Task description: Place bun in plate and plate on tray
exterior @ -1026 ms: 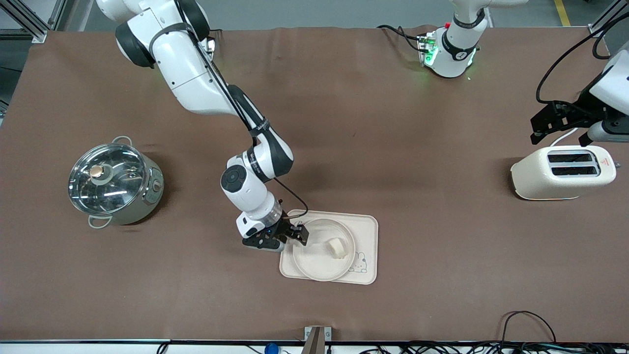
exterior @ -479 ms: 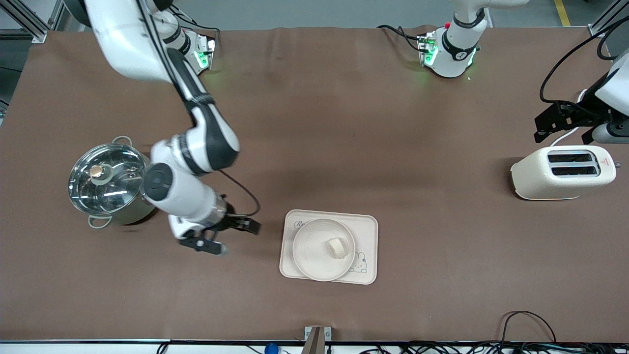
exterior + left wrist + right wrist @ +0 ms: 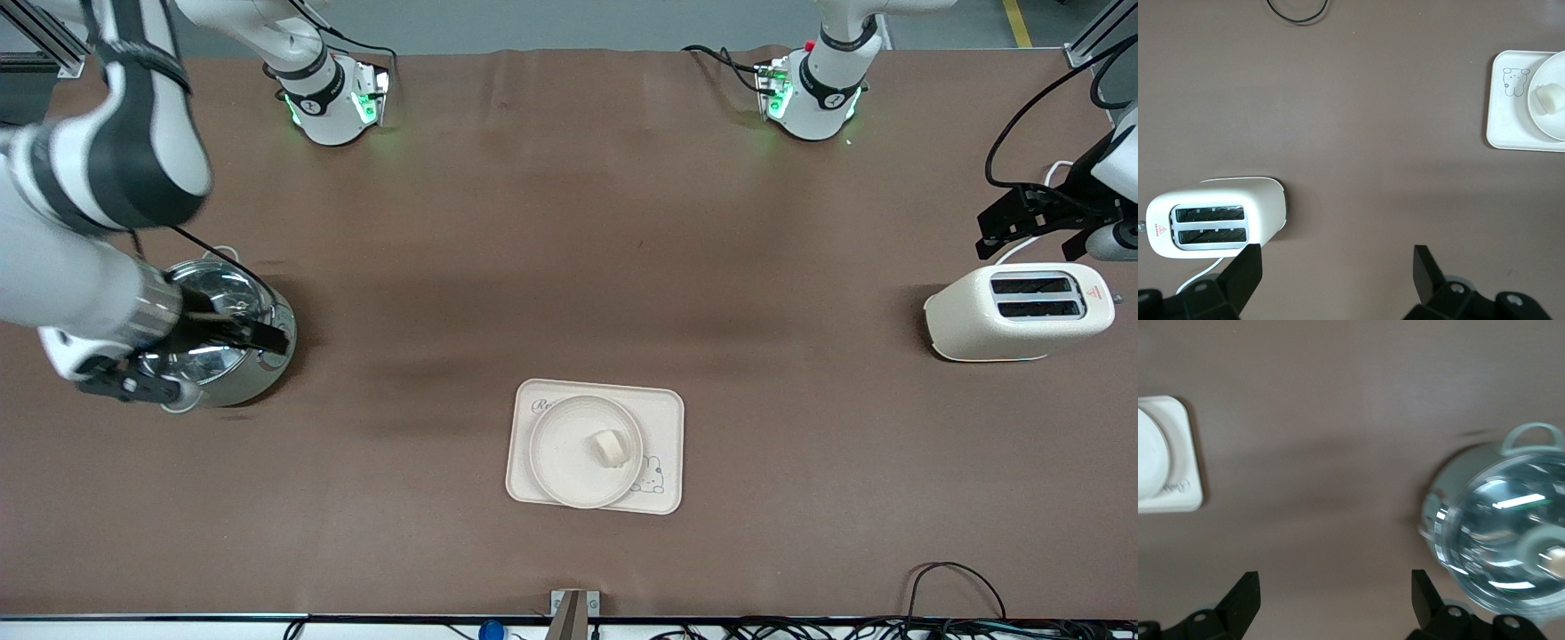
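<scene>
The small pale cream bun [image 3: 609,447] lies in the round cream plate [image 3: 560,444]. The plate sits on the rectangular cream tray [image 3: 662,422] with the cartoon animal drawing, near the front camera at the table's middle. Bun [image 3: 1550,99], plate [image 3: 1555,127] and tray [image 3: 1508,113] also show in the left wrist view; the plate [image 3: 1148,457] and tray [image 3: 1185,490] show in the right wrist view. My right gripper [image 3: 209,360] is open and empty, up over the steel pot. My left gripper [image 3: 1036,222] is open and empty, up over the table beside the toaster.
A steel pot with a glass lid [image 3: 213,333] stands toward the right arm's end, also in the right wrist view [image 3: 1501,533]. A cream toaster [image 3: 1018,311] stands toward the left arm's end, also in the left wrist view [image 3: 1215,217]. Cables [image 3: 951,582] lie at the table's near edge.
My right gripper has let go of the plate's rim, risen and swung away from the tray to over the pot. The left gripper has drifted slightly. Plate and bun have not moved.
</scene>
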`<control>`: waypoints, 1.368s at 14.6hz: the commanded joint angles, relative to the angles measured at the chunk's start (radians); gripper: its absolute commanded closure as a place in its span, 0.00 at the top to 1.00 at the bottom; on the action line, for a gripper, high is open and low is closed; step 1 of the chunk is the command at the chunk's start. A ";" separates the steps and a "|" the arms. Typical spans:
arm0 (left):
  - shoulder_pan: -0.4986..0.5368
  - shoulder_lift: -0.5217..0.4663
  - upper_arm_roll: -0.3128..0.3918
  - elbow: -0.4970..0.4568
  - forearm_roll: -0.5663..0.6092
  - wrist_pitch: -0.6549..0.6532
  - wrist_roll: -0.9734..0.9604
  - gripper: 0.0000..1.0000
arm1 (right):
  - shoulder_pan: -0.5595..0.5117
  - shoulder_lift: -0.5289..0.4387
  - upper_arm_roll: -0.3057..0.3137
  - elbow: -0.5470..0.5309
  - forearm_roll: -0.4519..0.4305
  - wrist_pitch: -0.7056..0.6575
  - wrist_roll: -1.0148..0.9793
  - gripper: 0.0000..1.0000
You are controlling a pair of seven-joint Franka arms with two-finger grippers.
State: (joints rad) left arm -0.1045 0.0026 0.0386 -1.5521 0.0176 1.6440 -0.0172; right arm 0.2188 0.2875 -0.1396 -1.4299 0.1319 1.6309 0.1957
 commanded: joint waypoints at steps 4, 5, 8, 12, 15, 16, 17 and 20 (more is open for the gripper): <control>0.000 0.005 0.004 0.020 -0.005 -0.020 0.017 1.00 | -0.099 -0.209 0.020 -0.069 -0.115 -0.138 -0.134 1.00; -0.001 0.005 0.004 0.020 -0.005 -0.020 0.016 1.00 | -0.126 -0.224 0.020 -0.069 -0.115 -0.151 -0.181 1.00; -0.001 0.005 0.004 0.021 -0.005 -0.020 0.014 1.00 | -0.197 -0.284 0.015 -0.069 -0.115 -0.209 -0.248 1.00; 0.000 0.005 0.004 0.023 -0.005 -0.020 0.014 1.00 | -0.207 -0.327 0.006 -0.075 -0.132 -0.217 -0.249 1.00; 0.000 0.007 0.004 0.023 -0.005 -0.020 0.014 1.00 | -0.200 -0.324 0.009 -0.066 -0.130 -0.209 -0.251 1.00; 0.000 0.007 0.004 0.023 -0.005 -0.020 0.016 1.00 | -0.197 -0.327 0.011 -0.066 -0.130 -0.217 -0.251 1.00; 0.000 0.007 0.004 0.024 -0.005 -0.020 0.014 1.00 | -0.197 -0.335 0.011 -0.066 -0.136 -0.218 -0.254 1.00; 0.002 0.010 0.004 0.029 -0.004 -0.018 0.010 1.00 | -0.197 -0.338 0.011 -0.069 -0.152 -0.214 -0.256 1.00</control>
State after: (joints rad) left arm -0.1039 0.0030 0.0387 -1.5504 0.0176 1.6438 -0.0172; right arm 0.0180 -0.0174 -0.1337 -1.4635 0.0071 1.4051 -0.0509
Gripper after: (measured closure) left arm 0.000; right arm 0.000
